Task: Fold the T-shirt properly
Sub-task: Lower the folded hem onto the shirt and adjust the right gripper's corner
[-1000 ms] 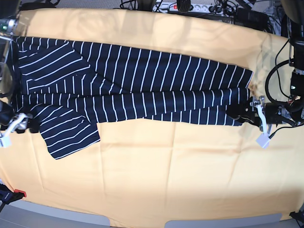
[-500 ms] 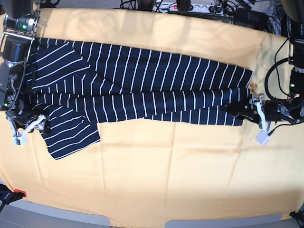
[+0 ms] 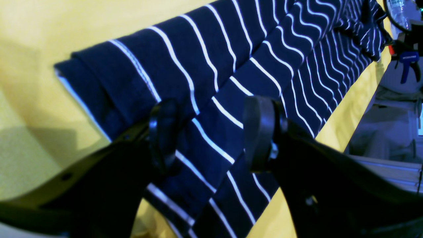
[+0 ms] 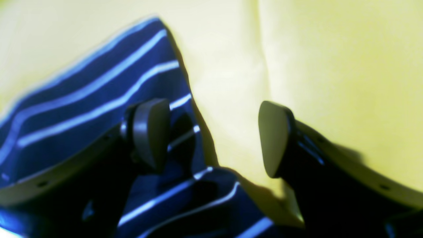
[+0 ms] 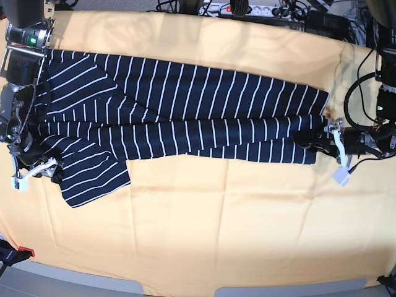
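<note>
My left gripper (image 3: 211, 132) has its two black fingers (image 3: 261, 132) spread halfway apart, with nothing held between them. They are over the folded end of the T-shirt (image 3: 238, 56), and I see dark cloth with white stripes in the gap. I cannot tell if the fingers touch the cloth. In the base view this gripper (image 5: 312, 141) is tilted, over the right end of the shirt, and its arm reaches in from the right edge of the table.

My right gripper (image 4: 211, 138) is wide apart, and it grips nothing. One finger (image 4: 148, 132) sits over a striped sleeve corner. The other finger is over the bare yellow cloth (image 4: 330, 66). In the base view this gripper (image 5: 49, 168) is at the left end, by the sleeve, and its arm comes down from the top left corner.

The T-shirt (image 5: 185, 111) lies stretched long across the yellow table cover (image 5: 216, 235). Its near edge is folded over along its length. One sleeve sticks out toward me at the left.
</note>
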{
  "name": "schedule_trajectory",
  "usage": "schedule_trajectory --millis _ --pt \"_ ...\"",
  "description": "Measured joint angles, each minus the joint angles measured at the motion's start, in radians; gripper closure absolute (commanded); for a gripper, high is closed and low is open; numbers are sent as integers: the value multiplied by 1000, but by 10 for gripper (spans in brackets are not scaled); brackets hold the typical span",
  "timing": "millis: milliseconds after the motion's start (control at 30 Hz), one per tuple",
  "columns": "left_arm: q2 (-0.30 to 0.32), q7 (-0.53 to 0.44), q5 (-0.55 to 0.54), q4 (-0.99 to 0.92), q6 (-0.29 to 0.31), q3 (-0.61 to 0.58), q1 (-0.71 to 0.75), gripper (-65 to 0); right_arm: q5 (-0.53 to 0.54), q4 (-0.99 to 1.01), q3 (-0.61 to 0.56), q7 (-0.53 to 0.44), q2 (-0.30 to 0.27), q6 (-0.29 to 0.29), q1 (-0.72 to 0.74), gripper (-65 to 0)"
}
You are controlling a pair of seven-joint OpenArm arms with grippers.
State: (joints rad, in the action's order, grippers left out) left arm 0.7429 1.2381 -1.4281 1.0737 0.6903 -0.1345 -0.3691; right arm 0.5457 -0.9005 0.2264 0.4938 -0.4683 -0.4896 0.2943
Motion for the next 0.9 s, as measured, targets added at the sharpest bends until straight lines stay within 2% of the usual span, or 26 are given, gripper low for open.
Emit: schedule_trajectory --millis 100,233,333,367,533,667,800,900 --pt "0 0 3 0 0 0 0 -334 43 32 4 -3 -5 -48 10 -417" --pt "0 -1 3 0 0 0 0 -334 169 37 4 132 -4 -195 29 -328" --pt "0 -8 3 0 0 0 0 -334 235 40 0 235 4 -197 59 -263" --pt "0 -8 3 0 0 0 0 -334 237 40 -2 236 5 -199 72 -232" --pt "0 -17 3 0 0 0 0 -334 222 47 -3 264 -6 -196 122 -6" --pt "0 -19 3 0 0 0 0 -334 238 46 -3 274 -37 -196 163 0" --pt "0 -19 3 0 0 0 0 -334 348 -4 -3 404 -69 -200 136 0" --pt "0 -19 5 0 0 0 0 -334 435 -119 -4 462 -86 -200 71 0"
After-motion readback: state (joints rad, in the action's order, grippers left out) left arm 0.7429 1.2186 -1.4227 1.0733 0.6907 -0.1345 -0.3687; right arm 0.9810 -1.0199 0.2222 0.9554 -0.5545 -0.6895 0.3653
